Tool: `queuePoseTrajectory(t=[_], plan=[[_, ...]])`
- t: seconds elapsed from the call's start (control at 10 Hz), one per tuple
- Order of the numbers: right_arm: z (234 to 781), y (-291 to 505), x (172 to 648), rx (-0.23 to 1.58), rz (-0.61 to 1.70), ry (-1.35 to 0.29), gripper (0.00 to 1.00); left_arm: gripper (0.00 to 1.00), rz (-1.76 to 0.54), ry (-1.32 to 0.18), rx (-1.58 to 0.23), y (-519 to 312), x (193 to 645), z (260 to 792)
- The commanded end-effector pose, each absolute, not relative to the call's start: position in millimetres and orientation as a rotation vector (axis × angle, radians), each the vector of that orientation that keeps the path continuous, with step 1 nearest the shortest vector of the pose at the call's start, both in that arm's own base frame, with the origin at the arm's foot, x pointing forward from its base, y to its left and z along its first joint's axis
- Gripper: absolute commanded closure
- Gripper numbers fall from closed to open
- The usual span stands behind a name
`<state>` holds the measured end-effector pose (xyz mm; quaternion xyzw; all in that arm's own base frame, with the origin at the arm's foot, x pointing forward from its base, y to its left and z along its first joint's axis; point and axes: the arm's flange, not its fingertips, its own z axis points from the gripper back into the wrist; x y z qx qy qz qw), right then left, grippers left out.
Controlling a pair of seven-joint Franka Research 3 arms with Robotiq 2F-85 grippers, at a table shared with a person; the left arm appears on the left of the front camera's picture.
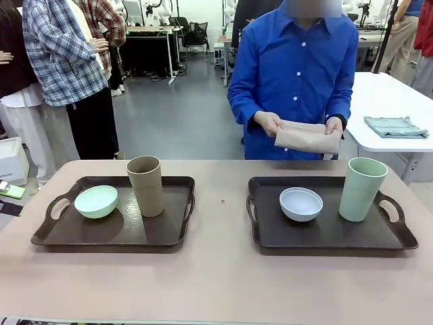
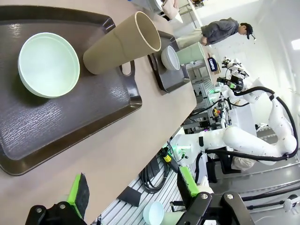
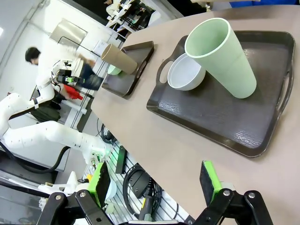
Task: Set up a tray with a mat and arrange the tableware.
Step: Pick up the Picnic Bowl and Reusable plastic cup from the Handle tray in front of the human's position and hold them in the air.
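Trays side by side on the surface: left tray holds mint bowl and tan cup; right tray, pale blue bowl and green cup. Person beyond grips folded mat. I see my left fingers and right fingers spread, empty.

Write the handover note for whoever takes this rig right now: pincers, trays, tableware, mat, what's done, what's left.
Left pincer: open, empty, short of the left tray.
Right pincer: open, empty, short of the right tray.
Left tray holds the mint green bowl and tan-brown cup, both upright.
Right tray holds the pale blue-white bowl and pale green cup, both upright.
Folded beige mat: in the person's hands, far side.
Done: one bowl and one cup on each tray.
Left: no mat lies on either tray; lay it, then arrange the tableware.
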<state>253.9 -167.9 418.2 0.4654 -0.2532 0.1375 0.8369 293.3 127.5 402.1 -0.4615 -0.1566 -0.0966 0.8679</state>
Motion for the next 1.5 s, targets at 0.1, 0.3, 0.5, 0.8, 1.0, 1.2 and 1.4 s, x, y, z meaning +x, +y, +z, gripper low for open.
queuePoseTrajectory(t=[0.1, 0.3, 0.5, 0.8, 1.0, 1.2, 1.4], plan=[[418, -168, 254, 0.986, 0.297, -0.534, 0.0, 0.0, -0.202, -0.324, -0.979, 127, 292, 403], [418, -168, 254, 0.986, 0.297, -0.534, 0.0, 0.0, -0.202, -0.324, -0.979, 127, 292, 403], [418, -168, 254, 0.986, 0.297, -0.534, 0.0, 0.0, -0.202, -0.324, -0.979, 127, 292, 403], [418, -168, 254, 0.986, 0.297, -0.534, 0.0, 0.0, -0.202, -0.324, -0.979, 127, 292, 403], [418, -168, 254, 0.986, 0.297, -0.534, 0.0, 0.0, -0.202, -0.324, -0.979, 127, 292, 403], [418, -168, 254, 0.985, 0.291, -0.536, 0.0, 0.0, -0.202, -0.328, -0.966, 128, 293, 402], [430, -181, 262, 1.019, 0.427, -0.547, 0.0, 0.0, -0.197, -0.364, -0.902, 117, 299, 448]])
